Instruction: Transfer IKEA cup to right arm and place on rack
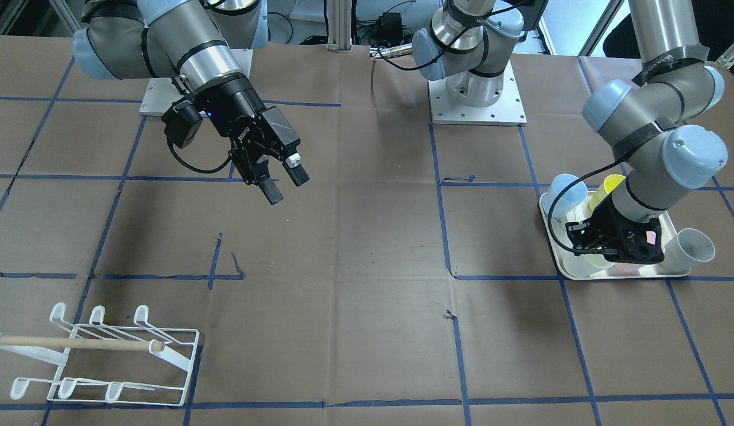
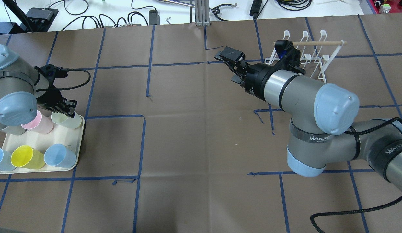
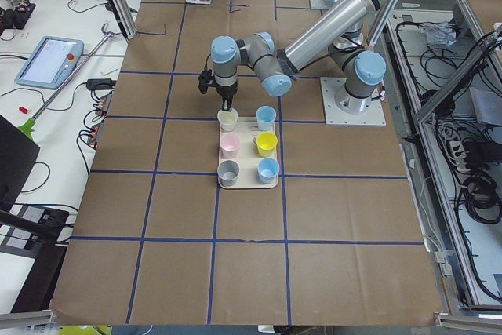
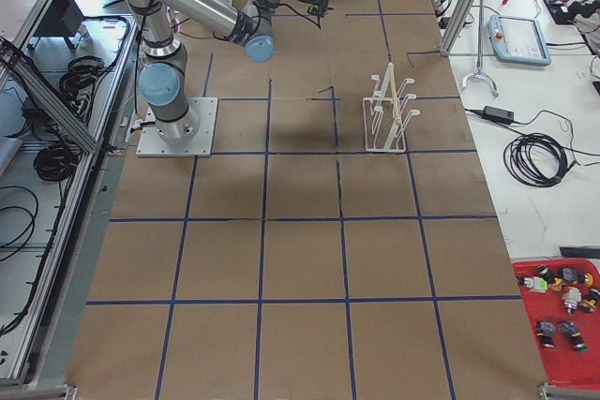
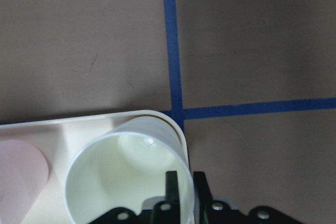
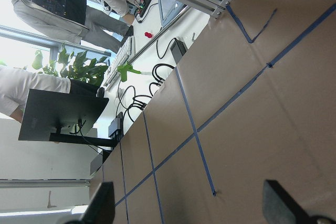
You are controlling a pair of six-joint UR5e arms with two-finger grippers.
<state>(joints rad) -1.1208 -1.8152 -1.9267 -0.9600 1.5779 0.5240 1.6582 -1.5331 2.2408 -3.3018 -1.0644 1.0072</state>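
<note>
A pale green cup (image 2: pixel 67 120) stands at the far corner of the cream tray (image 2: pixel 35 142). My left gripper (image 2: pixel 65 108) is closing on its rim. The left wrist view shows one finger inside and one outside the cup wall (image 5: pixel 126 177), with the gripper (image 5: pixel 184 184) at the tray's corner. My right gripper (image 1: pixel 284 180) is open and empty, held above the table mid-way, tilted down. Its two flat fingers stand wide apart in the right wrist view (image 6: pixel 191 208). The white wire rack (image 1: pixel 106 355) with its wooden dowel stands at the far right, as the overhead view (image 2: pixel 304 55) shows.
On the tray also stand a pink cup (image 2: pixel 39 123), a yellow cup (image 2: pixel 24 157), two blue cups (image 2: pixel 60 155) and a grey one (image 1: pixel 692 245). Brown paper with blue tape lines covers the table. The right arm's elbow (image 2: pixel 333 106) hangs over the right half.
</note>
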